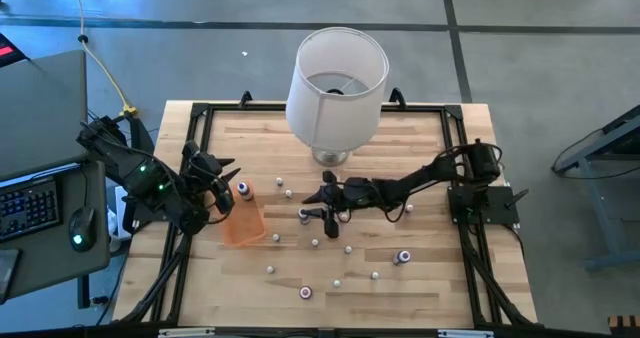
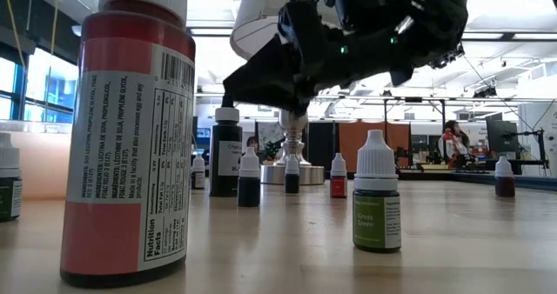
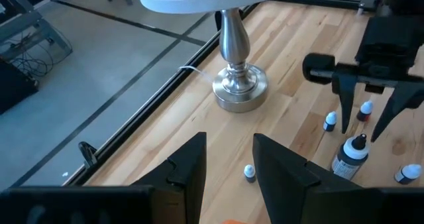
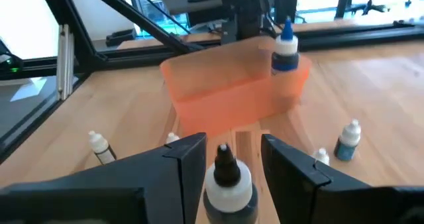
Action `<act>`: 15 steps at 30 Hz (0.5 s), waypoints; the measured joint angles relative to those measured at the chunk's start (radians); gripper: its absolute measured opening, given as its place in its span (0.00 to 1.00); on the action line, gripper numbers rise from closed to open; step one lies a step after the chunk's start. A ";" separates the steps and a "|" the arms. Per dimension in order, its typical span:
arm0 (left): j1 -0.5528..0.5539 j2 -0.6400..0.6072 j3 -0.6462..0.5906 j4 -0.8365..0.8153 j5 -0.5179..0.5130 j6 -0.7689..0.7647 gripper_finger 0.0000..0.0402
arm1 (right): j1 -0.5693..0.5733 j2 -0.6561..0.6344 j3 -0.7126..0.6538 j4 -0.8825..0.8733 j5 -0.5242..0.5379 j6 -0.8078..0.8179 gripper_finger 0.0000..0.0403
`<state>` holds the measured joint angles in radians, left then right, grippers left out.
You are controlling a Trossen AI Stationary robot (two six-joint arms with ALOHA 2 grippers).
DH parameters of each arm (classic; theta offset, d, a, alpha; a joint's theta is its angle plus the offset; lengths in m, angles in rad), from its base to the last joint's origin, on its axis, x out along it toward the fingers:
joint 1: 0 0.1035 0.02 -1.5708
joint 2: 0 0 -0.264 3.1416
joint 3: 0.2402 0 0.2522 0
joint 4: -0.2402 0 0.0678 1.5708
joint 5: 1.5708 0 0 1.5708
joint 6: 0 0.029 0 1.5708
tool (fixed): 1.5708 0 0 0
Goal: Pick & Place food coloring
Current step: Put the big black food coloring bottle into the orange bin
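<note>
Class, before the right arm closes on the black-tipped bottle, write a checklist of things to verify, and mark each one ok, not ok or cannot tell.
1. Right gripper open around the bottle: ok.
2. Black-tipped bottle between the fingers, upright: ok.
3. Neighbouring small bottle clear of the fingers: ok.
4. Orange tray ahead, one blue-topped bottle already at it: ok.
5. Left gripper open, waiting near the tray: ok.
6. Fingers low enough on the bottle: cannot tell.

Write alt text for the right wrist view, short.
The right gripper stands open around a small bottle with a black tip on the wooden table. Beyond it sits an orange tray holding a blue-capped bottle, with a few more tiny bottles scattered on either side.
</note>
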<state>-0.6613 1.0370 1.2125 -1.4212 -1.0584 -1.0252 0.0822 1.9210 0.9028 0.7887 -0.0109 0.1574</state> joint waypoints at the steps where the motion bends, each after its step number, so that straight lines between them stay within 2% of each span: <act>1: 0.000 0.000 0.000 0.001 -0.001 0.000 0.30 | 0.001 0.009 0.000 0.002 0.004 0.008 0.34; 15: 0.000 0.000 0.000 0.001 -0.001 0.000 0.30 | 0.005 0.031 0.000 0.023 0.029 0.000 0.34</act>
<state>-0.6613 1.0370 1.2125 -1.4200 -1.0595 -1.0256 0.0868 1.9522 0.9024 0.8116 0.0183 0.1575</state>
